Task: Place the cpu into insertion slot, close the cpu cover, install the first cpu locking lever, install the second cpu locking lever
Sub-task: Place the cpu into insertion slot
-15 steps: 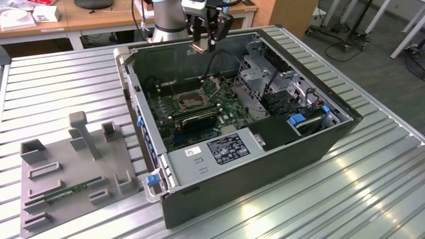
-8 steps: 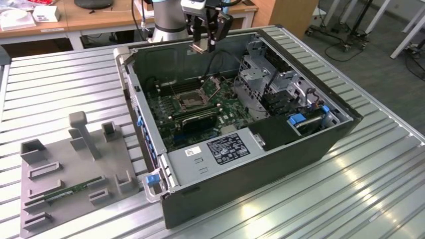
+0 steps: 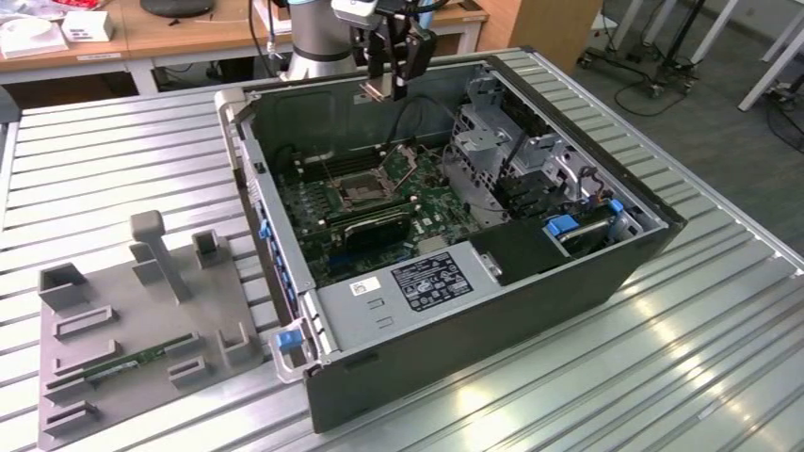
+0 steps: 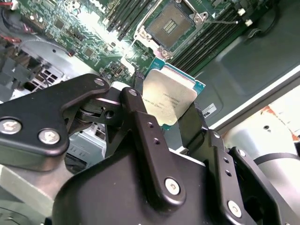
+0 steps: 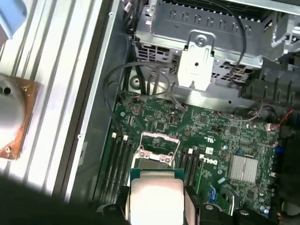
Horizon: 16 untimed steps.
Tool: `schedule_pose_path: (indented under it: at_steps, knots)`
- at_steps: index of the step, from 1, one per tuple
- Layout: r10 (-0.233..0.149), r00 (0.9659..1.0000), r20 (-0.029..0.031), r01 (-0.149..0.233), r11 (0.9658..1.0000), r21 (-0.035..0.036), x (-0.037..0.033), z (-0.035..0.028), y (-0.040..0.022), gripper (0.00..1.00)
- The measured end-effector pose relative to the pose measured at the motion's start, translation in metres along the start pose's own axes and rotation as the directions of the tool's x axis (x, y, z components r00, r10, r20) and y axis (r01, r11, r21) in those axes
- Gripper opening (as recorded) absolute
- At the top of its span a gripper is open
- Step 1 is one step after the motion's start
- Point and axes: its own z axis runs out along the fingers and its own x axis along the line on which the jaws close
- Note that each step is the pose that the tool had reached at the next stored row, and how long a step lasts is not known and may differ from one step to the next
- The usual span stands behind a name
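My gripper (image 3: 384, 87) hangs above the back of the open computer case (image 3: 603, 273), shut on the cpu (image 3: 377, 91). In the second wrist view the cpu (image 4: 171, 96), a silvery-tan square on a green edge, sits clamped between two black fingers (image 4: 140, 112). The insertion slot (image 4: 169, 23) lies bare on the green motherboard (image 3: 415, 212) a good way below, its dark pin field showing. In the exterior view the slot (image 3: 361, 188) is near the board's middle. The cpu cover (image 5: 159, 138) looks raised at the slot's far edge, just beyond the cpu (image 5: 157, 197).
Black memory slots (image 4: 206, 44) flank the socket on both sides. A metal drive cage (image 3: 503, 160) and loose cables stand at the exterior view's right. A grey fixture tray (image 3: 88, 377) holding a memory stick (image 3: 126, 363) lies on the slatted table at that view's left.
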Motion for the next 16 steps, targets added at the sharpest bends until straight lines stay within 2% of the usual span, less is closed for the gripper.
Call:
schedule_pose_path:
  at_steps: [4,7,10,14,16]
  knots:
    - [0.050,0.9987,0.0045,-0.050,0.9988,-0.0011,0.0000,0.0003,0.0000,0.54]
    - [0.093,0.9956,0.0082,-0.093,0.9957,-0.0022,0.0000,0.0006,0.0000,0.54]
    - [0.139,0.9902,0.0124,-0.139,0.9902,-0.0036,0.0000,0.0009,-0.0001,0.54]
    - [0.202,0.9792,0.0178,-0.202,0.9794,-0.0058,0.0000,0.0013,-0.0001,0.54]
    - [0.206,0.9783,0.0181,-0.206,0.9785,-0.0059,0.0000,0.0012,-0.0001,0.54]
